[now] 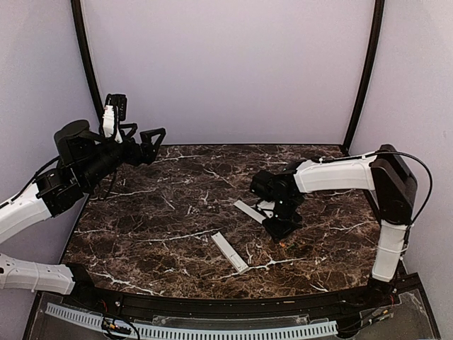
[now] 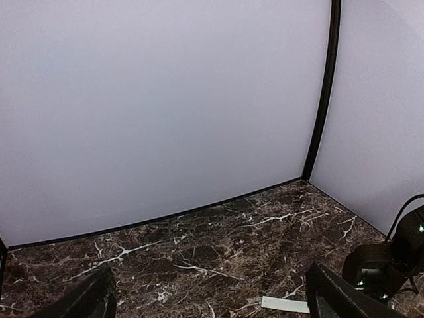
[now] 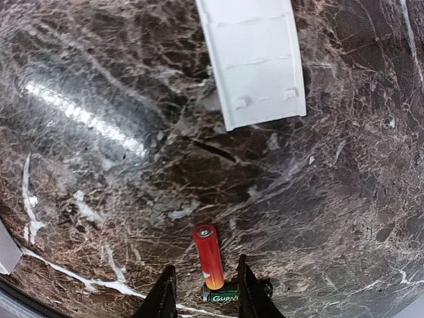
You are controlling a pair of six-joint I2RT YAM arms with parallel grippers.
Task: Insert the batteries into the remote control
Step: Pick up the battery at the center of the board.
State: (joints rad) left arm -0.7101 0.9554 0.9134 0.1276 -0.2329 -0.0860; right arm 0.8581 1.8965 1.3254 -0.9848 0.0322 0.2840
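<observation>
A red battery [image 3: 209,257] lies on the marble, and a dark green battery [image 3: 222,292] lies crosswise at its near end. In the top view both show as a small speck [image 1: 287,243]. My right gripper [image 3: 205,291] is closing and low over them, its fingertips on either side of the red battery's near end without touching it. In the top view the right gripper [image 1: 283,227] is right of centre. The white remote control [image 1: 230,252] lies at centre front. My left gripper [image 1: 145,142] is open, empty and raised at the far left; it also shows in the left wrist view [image 2: 212,298].
A thin white cover plate [image 1: 249,210] with small clips lies just left of the right gripper. It also shows in the right wrist view [image 3: 255,59] and the left wrist view [image 2: 285,305]. Pale walls enclose the dark marble table [image 1: 177,205] at the back and sides.
</observation>
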